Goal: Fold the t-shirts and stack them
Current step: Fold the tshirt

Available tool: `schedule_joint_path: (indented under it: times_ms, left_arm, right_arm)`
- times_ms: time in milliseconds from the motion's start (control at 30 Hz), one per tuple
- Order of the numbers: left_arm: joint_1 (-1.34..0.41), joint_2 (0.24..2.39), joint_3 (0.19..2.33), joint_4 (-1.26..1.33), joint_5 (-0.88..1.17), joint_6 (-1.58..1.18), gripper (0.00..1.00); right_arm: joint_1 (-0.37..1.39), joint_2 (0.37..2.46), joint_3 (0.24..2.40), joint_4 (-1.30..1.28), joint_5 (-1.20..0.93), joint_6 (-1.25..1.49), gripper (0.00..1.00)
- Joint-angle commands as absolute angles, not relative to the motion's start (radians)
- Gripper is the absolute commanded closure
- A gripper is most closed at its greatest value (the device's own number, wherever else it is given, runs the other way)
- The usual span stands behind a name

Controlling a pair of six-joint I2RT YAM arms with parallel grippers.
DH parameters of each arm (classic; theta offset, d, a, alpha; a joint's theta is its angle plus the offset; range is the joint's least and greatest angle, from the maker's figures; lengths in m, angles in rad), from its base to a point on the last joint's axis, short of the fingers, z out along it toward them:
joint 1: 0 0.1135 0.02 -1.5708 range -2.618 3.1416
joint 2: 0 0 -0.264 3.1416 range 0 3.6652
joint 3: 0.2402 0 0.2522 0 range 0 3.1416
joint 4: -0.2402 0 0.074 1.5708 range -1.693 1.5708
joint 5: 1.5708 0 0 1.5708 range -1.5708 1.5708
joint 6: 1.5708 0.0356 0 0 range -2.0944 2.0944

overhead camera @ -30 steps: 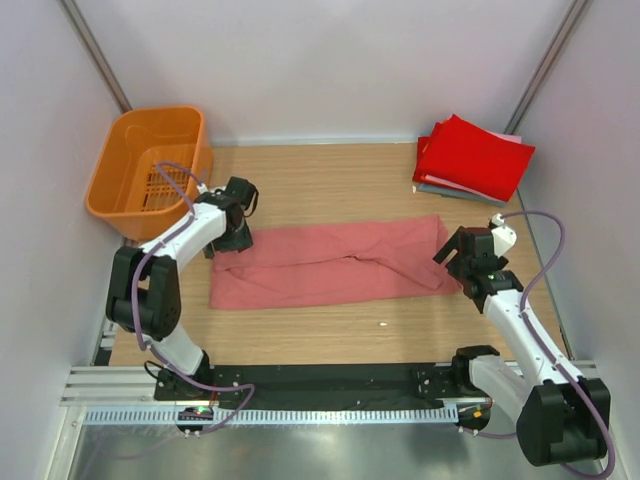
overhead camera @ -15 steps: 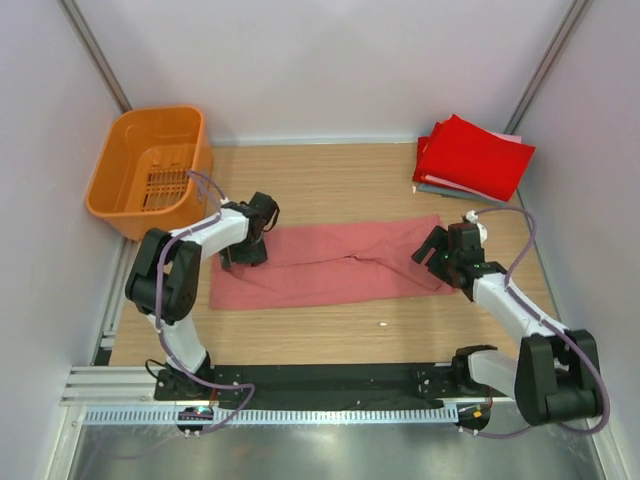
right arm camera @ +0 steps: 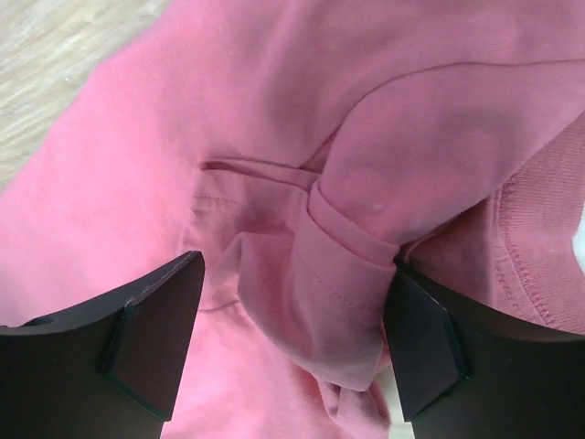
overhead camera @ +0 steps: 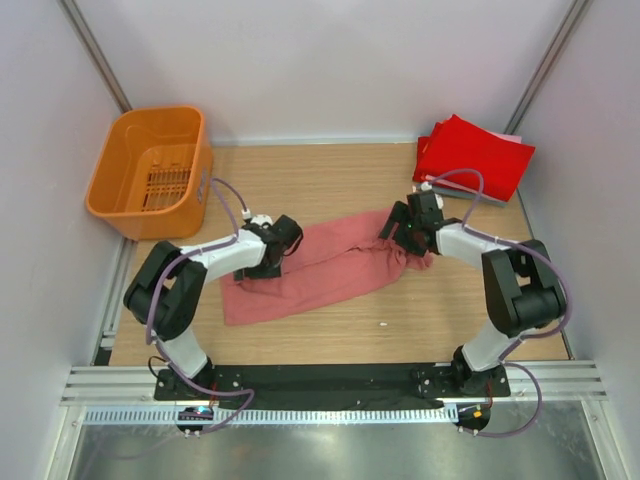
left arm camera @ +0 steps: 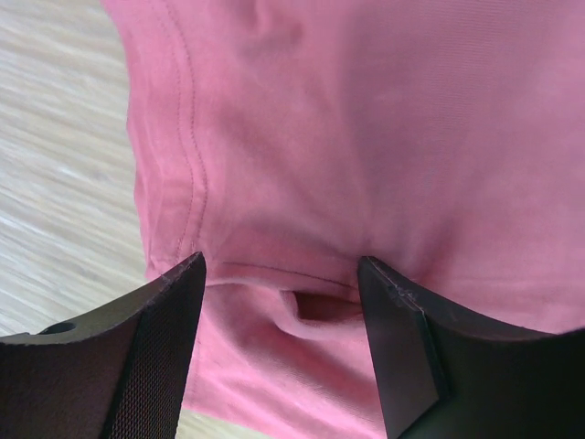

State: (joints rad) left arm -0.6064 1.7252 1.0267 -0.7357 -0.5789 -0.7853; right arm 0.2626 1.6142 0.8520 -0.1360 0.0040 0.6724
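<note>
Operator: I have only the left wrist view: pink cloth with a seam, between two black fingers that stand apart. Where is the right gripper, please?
Observer: The right gripper is at the other, right end of the same pink t-shirt. Its jaws are open, astride a bunched fold.
Operator: Does the shirt lie flat?
Observer: No. From above it is a rumpled band, slanting from near left to far right.
Operator: What lies beyond it?
Observer: A folded red t-shirt lies at the far right corner, on thin paler ones, apart from the pink one.
</note>
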Motion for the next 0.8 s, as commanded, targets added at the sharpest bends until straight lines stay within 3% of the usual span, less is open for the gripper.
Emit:
schedule_joint_path:
  times_ms: [0, 400, 767]
  left_arm:
    - [-0.689, 1.729, 0.945, -0.771, -0.436, -0.873, 0.3]
    - [-0.954, 1.646, 0.879, -0.831, -0.376, -1.045, 0.29]
    - [-1.195, 1.787, 1.026, -0.814, -0.262, -1.147, 0.28]
  right_arm:
    - [0.301, 1.729, 0.975, -0.184, -0.012, 0.641, 0.18]
    - [0.337, 2.09, 1.449, -0.317, -0.124, 0.517, 0.18]
    - [0.388, 2.354, 1.88, -0.414, -0.252, 0.423, 0.13]
